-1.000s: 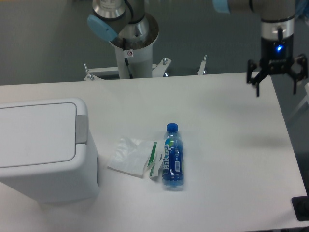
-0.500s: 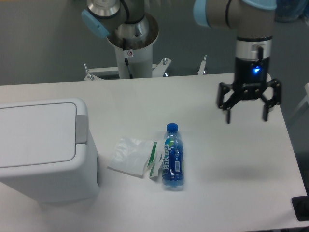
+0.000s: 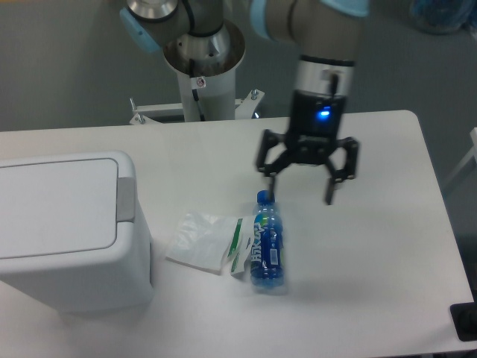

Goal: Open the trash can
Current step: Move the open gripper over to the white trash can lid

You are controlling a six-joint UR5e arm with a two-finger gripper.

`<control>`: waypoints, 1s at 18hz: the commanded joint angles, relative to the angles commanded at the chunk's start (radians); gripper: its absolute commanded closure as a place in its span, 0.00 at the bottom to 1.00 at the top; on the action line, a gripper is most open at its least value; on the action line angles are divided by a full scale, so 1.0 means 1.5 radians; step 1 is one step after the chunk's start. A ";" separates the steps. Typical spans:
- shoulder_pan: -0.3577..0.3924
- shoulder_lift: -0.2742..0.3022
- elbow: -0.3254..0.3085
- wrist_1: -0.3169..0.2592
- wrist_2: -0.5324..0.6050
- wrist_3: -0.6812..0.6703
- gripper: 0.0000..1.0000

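While the trash can (image 3: 67,224) sits at the left end of the surface (image 3: 373,246) with its flat lid (image 3: 56,205) down, the tool (image 3: 300,191) hangs well to the right of the can, with its fingers spread wide and nothing between them. A grey tab (image 3: 126,199) runs along the lid edge on the can's right side.

Between the can and the tool lie two items. A crumpled clear wrapper (image 3: 209,243) with a green stripe rests just right of the can. A blue bottle (image 3: 266,244) lies on its side touching the wrapper's right edge, cap pointing away from the viewer. One finger tip (image 3: 270,187) of the tool sits just above the bottle cap in this view; it is well clear of the bottle, not touching it.

Compared with half a second earlier, the tool has travelled leftward toward the can, from near the surface's right edge to above the bottle. The can, wrapper and bottle are unchanged.

The can's left portion is cut off by the picture edge.
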 joint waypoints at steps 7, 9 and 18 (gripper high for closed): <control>-0.056 0.038 -0.036 0.000 0.001 0.003 0.00; -0.071 0.035 -0.035 0.002 0.001 0.005 0.00; -0.103 0.014 -0.030 0.029 0.001 0.006 0.00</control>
